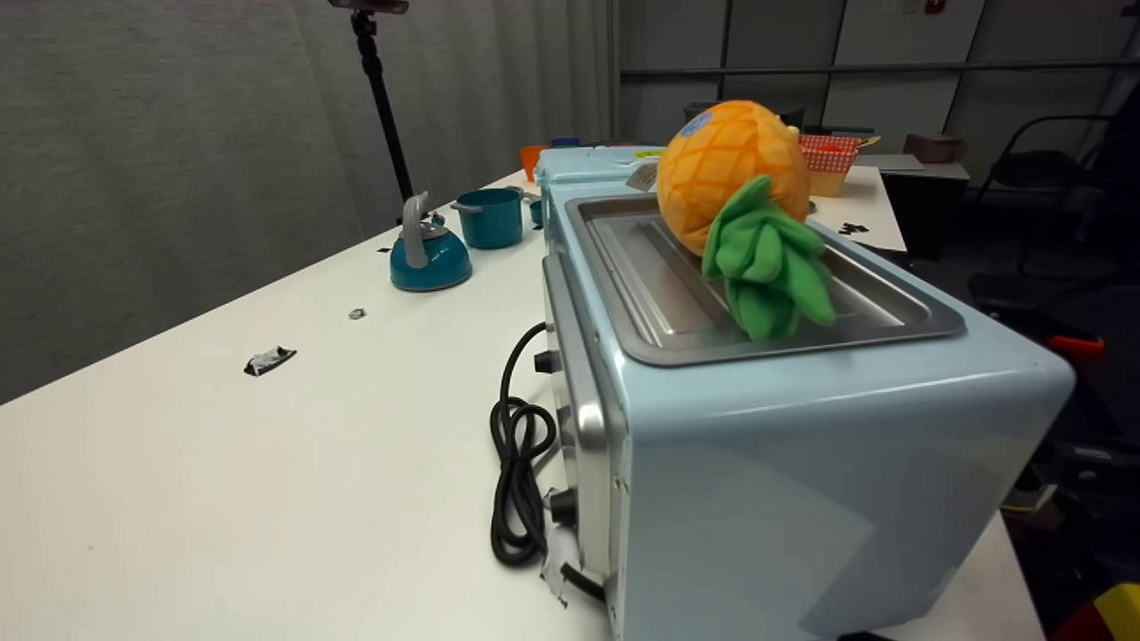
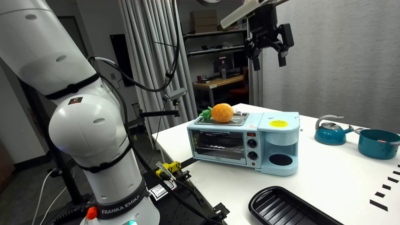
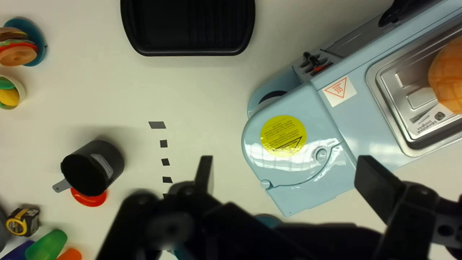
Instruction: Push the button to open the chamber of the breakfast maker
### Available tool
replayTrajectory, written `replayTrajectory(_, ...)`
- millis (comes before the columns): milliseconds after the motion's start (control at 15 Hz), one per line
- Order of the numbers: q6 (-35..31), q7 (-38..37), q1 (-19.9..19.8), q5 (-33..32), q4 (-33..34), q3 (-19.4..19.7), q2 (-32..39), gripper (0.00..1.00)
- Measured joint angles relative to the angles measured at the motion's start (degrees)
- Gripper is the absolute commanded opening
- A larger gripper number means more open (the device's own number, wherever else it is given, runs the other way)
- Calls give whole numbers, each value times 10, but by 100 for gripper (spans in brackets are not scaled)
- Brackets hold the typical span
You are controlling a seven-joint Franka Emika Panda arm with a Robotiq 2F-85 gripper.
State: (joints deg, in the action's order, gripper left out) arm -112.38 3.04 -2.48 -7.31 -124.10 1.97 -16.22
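The pale-blue breakfast maker stands on the white table in both exterior views (image 1: pixel 802 499) (image 2: pixel 257 118) and in the wrist view (image 3: pixel 371 133). Its rounded end lid (image 3: pixel 288 166) bears a yellow sticker and is closed. A round button (image 3: pixel 321 155) sits in the lid near a curved seam. A small nub (image 3: pixel 265 184) sits at the lid's edge. I cannot make out the button in the exterior views. My gripper (image 2: pixel 269 62) is open and empty, high above the table. In the wrist view my gripper's (image 3: pixel 287 169) fingers are wide apart with the lid between them, below.
A plush pineapple (image 2: pixel 222 113) lies on the maker's metal top tray. A teal kettle (image 2: pixel 330 136) and teal pot (image 2: pixel 376 145) stand beyond the lid end. A black grill pan (image 3: pixel 187 48) and black mug (image 3: pixel 112 159) are on the table. A black cord (image 1: pixel 521 481) lies behind the maker.
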Motion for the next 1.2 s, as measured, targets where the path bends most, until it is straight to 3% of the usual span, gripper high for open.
replayTrajectory(533,-35,0,33,38,11,-28,72,100)
replayTrajectory(1200,-36,0,37,69,62,-30,173,100)
